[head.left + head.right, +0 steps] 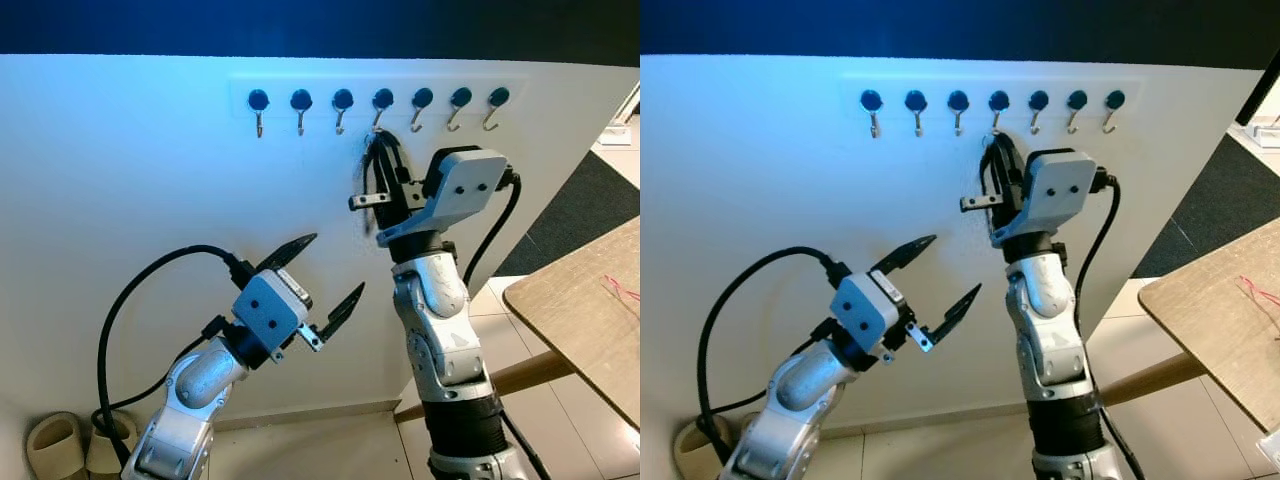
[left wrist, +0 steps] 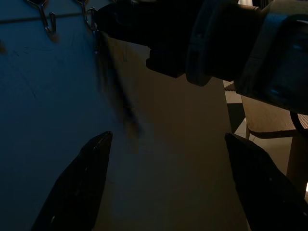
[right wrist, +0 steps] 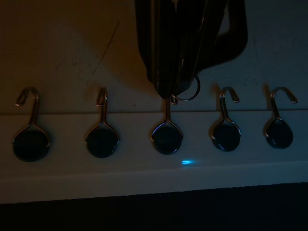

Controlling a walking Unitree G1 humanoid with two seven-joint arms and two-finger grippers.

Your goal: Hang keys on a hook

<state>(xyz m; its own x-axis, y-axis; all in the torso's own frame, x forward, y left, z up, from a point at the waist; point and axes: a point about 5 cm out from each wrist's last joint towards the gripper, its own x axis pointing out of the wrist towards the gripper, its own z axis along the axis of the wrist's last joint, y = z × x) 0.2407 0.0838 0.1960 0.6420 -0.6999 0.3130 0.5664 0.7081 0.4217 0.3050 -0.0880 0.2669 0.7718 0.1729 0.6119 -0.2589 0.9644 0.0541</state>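
Observation:
A white rail [image 1: 240, 85] on the wall carries several metal hooks with dark round bases. My right gripper [image 1: 381, 142] is raised to the fourth hook from the left [image 1: 380, 112] and is shut on the keys. A silver finger mount [image 1: 367, 201] sticks out sideways below its fingers. In the right wrist view the key ring [image 3: 189, 92] pokes out beside the closed fingertips [image 3: 166, 82], right at the tip of the middle hook [image 3: 167, 126]; whether the ring is over the hook is unclear. My left gripper [image 1: 337, 263] stands open and empty, lower and to the left.
A wooden table [image 1: 585, 310] juts in at the right, close to my right arm. A pair of slippers [image 1: 60, 445] lies on the tiled floor at the wall's foot, bottom left. A dark mat [image 1: 590, 200] lies beyond the wall's right end.

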